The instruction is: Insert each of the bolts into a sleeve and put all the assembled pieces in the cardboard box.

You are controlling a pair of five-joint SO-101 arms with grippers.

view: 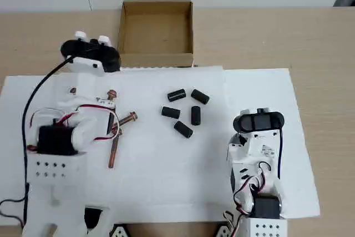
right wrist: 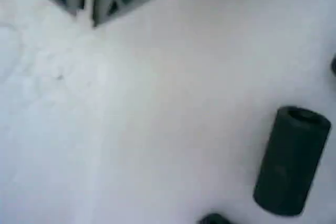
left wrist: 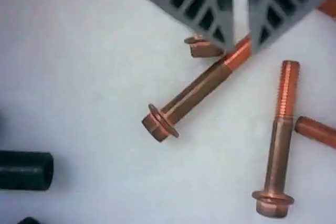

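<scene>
The bolts (left wrist: 189, 95) are seen to be metal with a copper-coloured finish. The shank is smooth and faintly glossy, and the threaded part is finely ridged. The sleeves (right wrist: 291, 161) are finished in smooth matt black; plastic or rubber cannot be told. The left end effector (left wrist: 241, 45) and right end effector (right wrist: 89, 17) are formed of grey, matt, ribbed plastic. The arm shells (view: 55, 184) are moulded in white plastic, and the black housings (view: 259, 120) are given a slight sheen. The cardboard box (view: 157, 59) is made of plain brown matt board. A white matt sheet (view: 166, 165), paper or cloth undetermined, is laid on the surface (view: 310, 37), which is finished in pale matt wood grain.
</scene>
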